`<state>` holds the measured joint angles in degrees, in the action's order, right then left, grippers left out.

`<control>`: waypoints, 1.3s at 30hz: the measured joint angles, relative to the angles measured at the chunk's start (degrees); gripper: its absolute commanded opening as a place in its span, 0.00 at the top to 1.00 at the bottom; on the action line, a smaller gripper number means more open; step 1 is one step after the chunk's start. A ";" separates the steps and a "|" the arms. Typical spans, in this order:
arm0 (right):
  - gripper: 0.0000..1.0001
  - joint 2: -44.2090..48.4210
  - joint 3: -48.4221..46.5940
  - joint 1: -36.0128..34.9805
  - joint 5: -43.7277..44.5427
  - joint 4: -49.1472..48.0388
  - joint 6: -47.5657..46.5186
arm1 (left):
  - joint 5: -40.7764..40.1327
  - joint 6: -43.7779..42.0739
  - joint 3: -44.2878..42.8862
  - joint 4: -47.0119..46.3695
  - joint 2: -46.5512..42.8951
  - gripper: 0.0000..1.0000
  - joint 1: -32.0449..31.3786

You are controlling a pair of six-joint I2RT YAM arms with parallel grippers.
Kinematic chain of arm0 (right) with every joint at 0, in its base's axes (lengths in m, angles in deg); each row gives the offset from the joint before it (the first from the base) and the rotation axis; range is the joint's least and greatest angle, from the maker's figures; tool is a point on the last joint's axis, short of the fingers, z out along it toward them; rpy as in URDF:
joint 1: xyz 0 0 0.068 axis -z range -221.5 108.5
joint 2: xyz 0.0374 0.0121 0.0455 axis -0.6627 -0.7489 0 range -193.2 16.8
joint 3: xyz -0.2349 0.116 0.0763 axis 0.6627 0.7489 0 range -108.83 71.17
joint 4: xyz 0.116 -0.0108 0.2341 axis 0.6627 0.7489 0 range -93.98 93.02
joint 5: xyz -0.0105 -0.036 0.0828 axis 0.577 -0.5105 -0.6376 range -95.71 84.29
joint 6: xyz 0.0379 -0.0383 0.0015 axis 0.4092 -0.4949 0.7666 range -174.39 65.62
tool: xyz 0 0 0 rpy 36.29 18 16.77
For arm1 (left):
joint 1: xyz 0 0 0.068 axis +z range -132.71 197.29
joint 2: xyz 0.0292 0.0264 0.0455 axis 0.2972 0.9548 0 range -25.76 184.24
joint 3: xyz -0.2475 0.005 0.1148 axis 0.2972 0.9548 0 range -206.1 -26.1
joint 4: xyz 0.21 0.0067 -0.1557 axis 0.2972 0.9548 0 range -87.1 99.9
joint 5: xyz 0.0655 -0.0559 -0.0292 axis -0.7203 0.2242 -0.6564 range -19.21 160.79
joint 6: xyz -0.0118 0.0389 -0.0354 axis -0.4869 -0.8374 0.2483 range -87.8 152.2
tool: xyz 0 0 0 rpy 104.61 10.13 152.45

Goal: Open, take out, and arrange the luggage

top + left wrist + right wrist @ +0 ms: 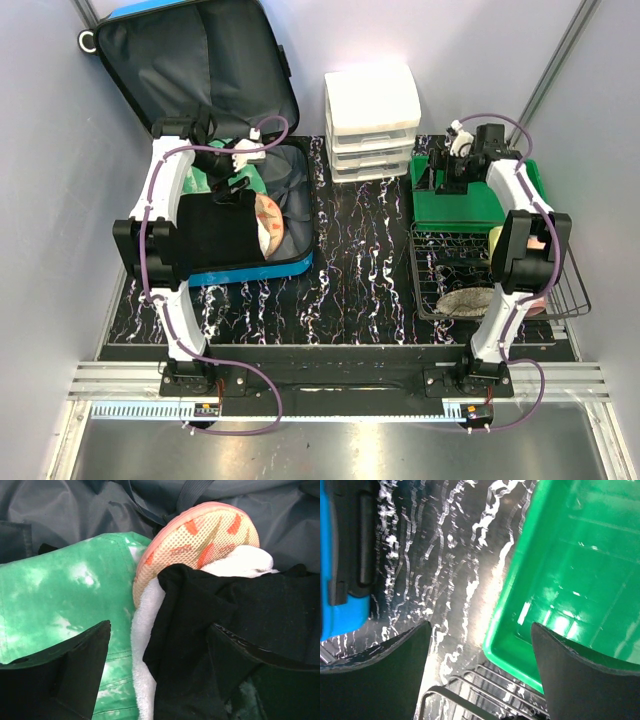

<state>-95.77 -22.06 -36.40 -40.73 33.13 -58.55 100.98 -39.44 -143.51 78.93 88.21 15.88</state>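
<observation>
arms: two, and I run both from here, left one on the suitcase side, right one on the tray side

suitcase: one small bright blue hard-shell suitcase, open at the far left of the table. The base lies flat and the lid is tipped up against the back wall, so its dark grey lining faces my overhead cam.

stuff in the base: I count four soft things. There's one green tie-dye cloth, one black cloth, one white fluffy cloth and one slipper. The slipper shows its sole, peach mesh with orange marks. The white cloth lies over part of it, and the black cloth covers the white one's lower part.

left gripper: down inside the suitcase base, jaws spread wide and gripping nothing. One finger hangs over the green cloth and the other over the black cloth. The edges of the white and black cloths lie between them.

right gripper: also spread wide and empty. It hangs over the corner of the tray, where the marbled tabletop and the basket rim meet.

green tray: one, at the far right of the table

wire basket: one, black, just in front of the tray. It holds a roundish grey thing and a pale thing, and I can't tell what either is.

organiser: one, white plastic, three drawers stacked, at the back between suitcase and tray
</observation>
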 measured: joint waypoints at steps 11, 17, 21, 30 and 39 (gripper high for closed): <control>0.00 3.21 -1.27 -9.62 -9.11 -6.64 2.16 | 3.04 0.35 4.79 1.07 -5.11 1.00 0.00; 0.00 2.69 -1.49 -17.55 -11.85 -15.52 5.86 | 4.26 0.57 10.21 0.96 -13.00 1.00 0.00; 0.00 0.20 -2.86 -23.37 -13.09 -25.88 10.19 | 4.61 0.74 12.74 1.01 -16.35 1.00 0.00; 0.00 -7.78 -1.14 -37.38 -15.89 -58.80 16.76 | 4.55 1.18 19.80 0.98 -19.54 1.00 0.00; 0.00 -12.13 -0.37 -45.33 -20.61 -72.32 13.07 | 4.33 1.18 26.32 0.44 -26.67 1.00 0.00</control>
<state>-107.90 -22.44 -81.73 -61.34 -39.20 -45.48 105.31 -38.26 -117.19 79.36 61.54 15.88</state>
